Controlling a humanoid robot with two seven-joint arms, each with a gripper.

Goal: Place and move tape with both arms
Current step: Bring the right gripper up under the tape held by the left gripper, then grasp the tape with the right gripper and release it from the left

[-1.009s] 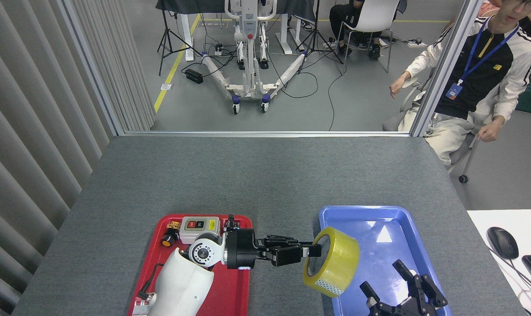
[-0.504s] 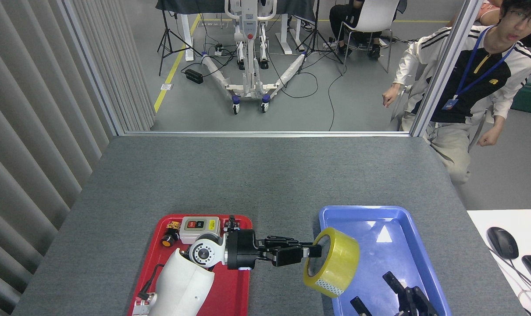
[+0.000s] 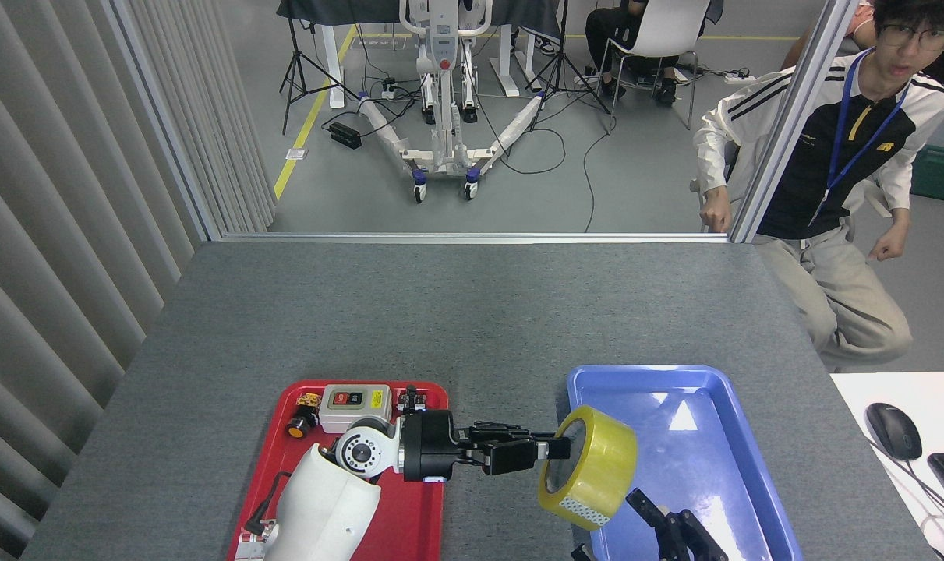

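Grey felt covers the counter (image 3: 472,312), bare across the upper frame. Left claw (image 3: 553,449) pinches the tape (image 3: 596,467) on edge, core axis running left-right, above the blue tray's (image 3: 721,382) left rim. Right claw (image 3: 670,530), spread, sits just below-right, nearer for a handover.

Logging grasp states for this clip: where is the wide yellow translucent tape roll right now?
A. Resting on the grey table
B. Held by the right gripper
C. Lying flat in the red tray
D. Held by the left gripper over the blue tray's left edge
D: the left gripper grips the yellow tape roll at the blue tray's left edge; the right gripper is apart.
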